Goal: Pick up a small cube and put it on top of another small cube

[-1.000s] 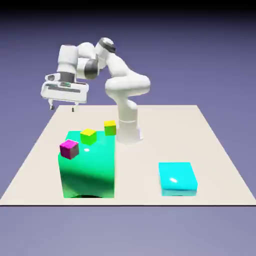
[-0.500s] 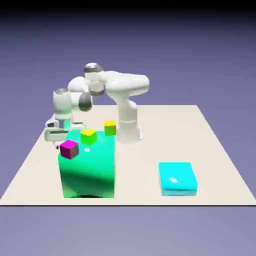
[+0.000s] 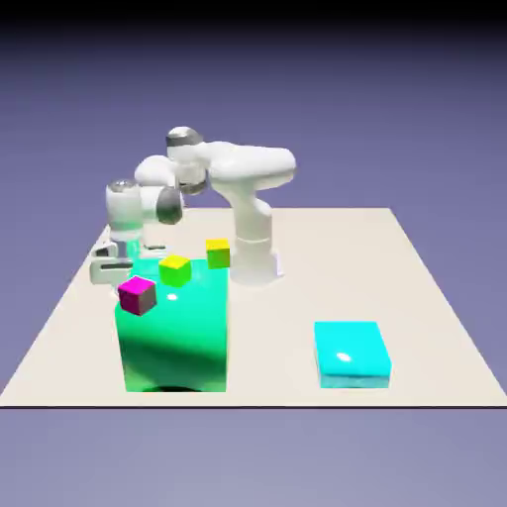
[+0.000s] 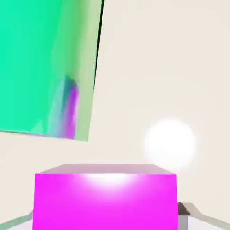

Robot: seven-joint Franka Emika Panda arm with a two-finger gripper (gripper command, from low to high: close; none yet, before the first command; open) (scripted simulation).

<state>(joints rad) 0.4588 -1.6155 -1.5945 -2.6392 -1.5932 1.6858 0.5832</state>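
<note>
**A:** Since the bottom of the hand view is filled by a magenta face, what can be said of the jaws?

**B:** They are closed on the small cube (image 4: pixel 105 197). A grey fingertip (image 4: pixel 187 211) is seen pressed at its side. The cube itself is hidden in the exterior view, where the hand is seen low over the worktop (image 3: pixel 297 297), near the edge on the exterior view's left and toward the far corner.

**A:** Has the cube been lifted?

**B:** That cannot be told, as its underside is not shown. The grasp is judged made and the lift not yet shown.

**A:** What is found around it?

**B:** The green block (image 3: pixel 176 332) is seen just beside the hand. On its top a second magenta cube (image 3: pixel 137 294) and a bright yellow cube (image 3: pixel 175 269) are carried. A cyan block (image 3: pixel 352 352) is set well apart, toward the near corner on the exterior view's right.

**A:** And the target?

**B:** Another small cube (image 3: pixel 218 253), yellow on top with lime sides, is seen at the green block's far corner, near the robot's base. Whether it rests on the block or on the worktop behind it cannot be told.

**A:** What is left to be done?

**B:** The held cube has to be raised, carried over the target, lowered squarely and released. Only the first part is judged done.
</note>
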